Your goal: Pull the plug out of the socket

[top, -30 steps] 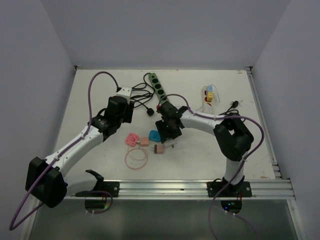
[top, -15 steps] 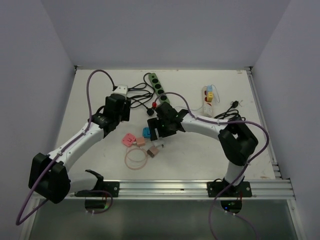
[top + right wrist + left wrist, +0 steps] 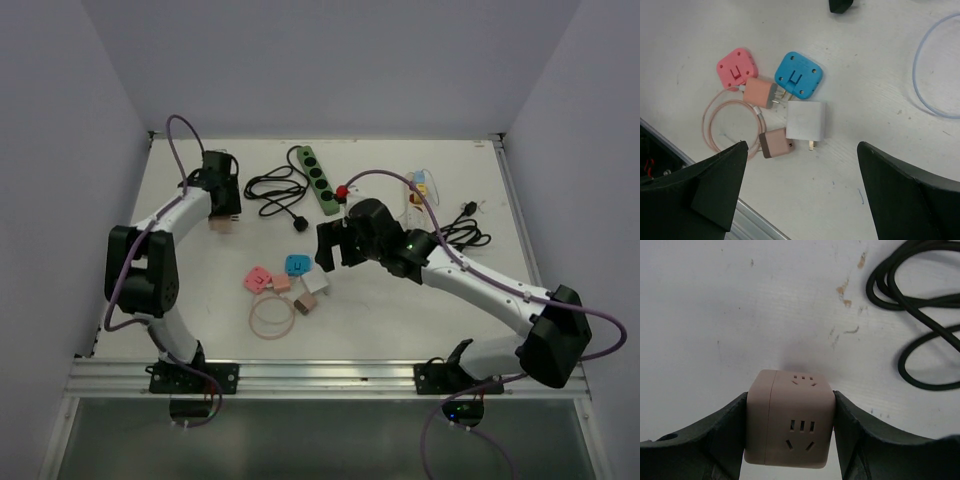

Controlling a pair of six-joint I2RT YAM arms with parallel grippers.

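The socket [image 3: 789, 420] is a beige cube with slotted faces, and my left gripper [image 3: 790, 427] is shut on it with a finger on each side, just above the table. In the top view it sits at the far left [image 3: 222, 224] under the left gripper [image 3: 221, 215]. The plug [image 3: 806, 121], a white block with its prongs showing, lies loose on the table [image 3: 314, 284], separate from the socket. My right gripper [image 3: 802, 150] hangs open above the plug with nothing between its fingers; from above it shows at mid-table [image 3: 330, 255].
Beside the plug lie a blue adapter [image 3: 799, 75], a pink adapter [image 3: 737, 67], two small brownish plugs [image 3: 761, 92] and a pink cable loop [image 3: 272, 316]. A coiled black cable [image 3: 270, 190], a green power strip [image 3: 317, 178] and a white strip [image 3: 418, 192] lie farther back.
The right gripper opened and the white plug now lies on the table. The left arm swung away to the far left with the socket in its grip.
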